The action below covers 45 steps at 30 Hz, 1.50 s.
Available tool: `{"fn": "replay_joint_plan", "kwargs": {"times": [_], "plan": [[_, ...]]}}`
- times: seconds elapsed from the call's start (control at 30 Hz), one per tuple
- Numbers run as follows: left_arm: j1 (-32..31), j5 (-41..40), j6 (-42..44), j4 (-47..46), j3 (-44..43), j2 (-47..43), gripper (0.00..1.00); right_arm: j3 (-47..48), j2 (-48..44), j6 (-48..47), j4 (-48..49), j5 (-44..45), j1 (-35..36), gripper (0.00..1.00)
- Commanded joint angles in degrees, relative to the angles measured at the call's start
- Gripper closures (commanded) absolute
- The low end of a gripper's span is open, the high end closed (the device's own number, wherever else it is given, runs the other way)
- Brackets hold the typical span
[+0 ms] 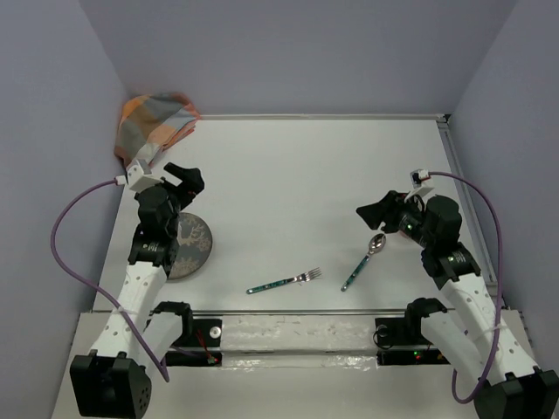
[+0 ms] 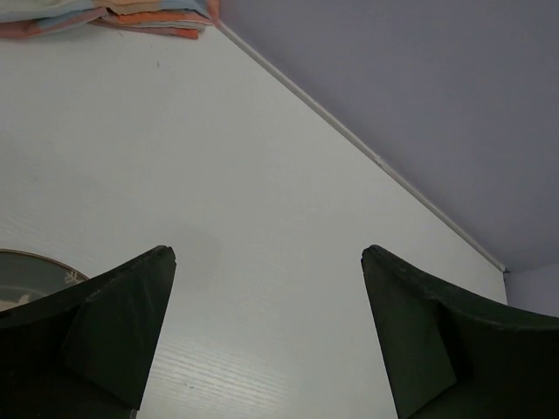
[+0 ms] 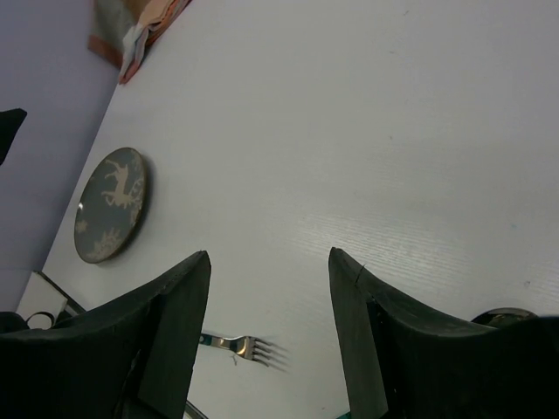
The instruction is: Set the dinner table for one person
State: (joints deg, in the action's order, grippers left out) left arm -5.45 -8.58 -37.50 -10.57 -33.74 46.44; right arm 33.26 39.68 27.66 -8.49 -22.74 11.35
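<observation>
The dinner table (image 1: 297, 175) is a large white top. A dark green plate (image 1: 190, 248) with a pale deer pattern lies at its near left, partly under my left arm. A fork (image 1: 284, 282) with a green handle lies near the front middle, and a matching spoon (image 1: 364, 260) lies to its right. My left gripper (image 1: 185, 179) hovers open just beyond the plate, nothing between its fingers (image 2: 113, 332). My right gripper (image 1: 371, 209) hangs open above the spoon's bowl end, facing left; the fork (image 3: 244, 346) shows between its fingers.
A folded orange-and-grey plaid placemat (image 1: 155, 127) is bunched in the far left corner against the wall. Grey walls close the table on the left, back and right. A metal rail (image 1: 297, 332) runs along the near edge between the arm bases.
</observation>
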Motion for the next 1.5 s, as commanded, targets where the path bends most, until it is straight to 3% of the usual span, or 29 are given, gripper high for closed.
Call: {"fn": "replay_joint_plan", "kwargs": {"times": [0.0, 0.1, 0.47, 0.67, 0.83, 1.23, 1.47], "plan": [[3.7, 2.9, 1.3, -2.3, -1.9, 3.7, 0.01, 0.0, -1.3, -0.9, 3.0, 0.2, 0.6, 0.37], [5.0, 3.1, 1.3, -2.3, -5.6, 9.2, 0.01, -0.1, -1.5, -0.9, 2.9, 0.2, 0.6, 0.37], [7.3, -18.2, 11.4, -0.3, -22.7, 35.5, 0.01, -0.7, -1.6, -0.9, 2.6, 0.3, 0.6, 0.37], [12.0, -14.3, 13.2, -0.1, -30.6, 46.1, 0.01, -0.2, -0.8, -0.4, 2.8, -1.8, 1.1, 0.37], [15.4, -10.0, 13.0, 4.7, -40.9, 60.1, 0.01, -0.1, 0.0, -0.4, 2.8, -1.6, 1.7, 0.37], [17.6, -9.8, 13.8, 9.2, -55.1, 73.5, 0.02, 0.0, 3.0, -0.9, 3.6, -2.4, 3.3, 0.38], [17.9, -12.2, 16.7, 19.1, -68.8, 82.6, 0.04, 0.6, 5.2, -1.3, 4.3, -1.7, 3.8, 0.38]]}}
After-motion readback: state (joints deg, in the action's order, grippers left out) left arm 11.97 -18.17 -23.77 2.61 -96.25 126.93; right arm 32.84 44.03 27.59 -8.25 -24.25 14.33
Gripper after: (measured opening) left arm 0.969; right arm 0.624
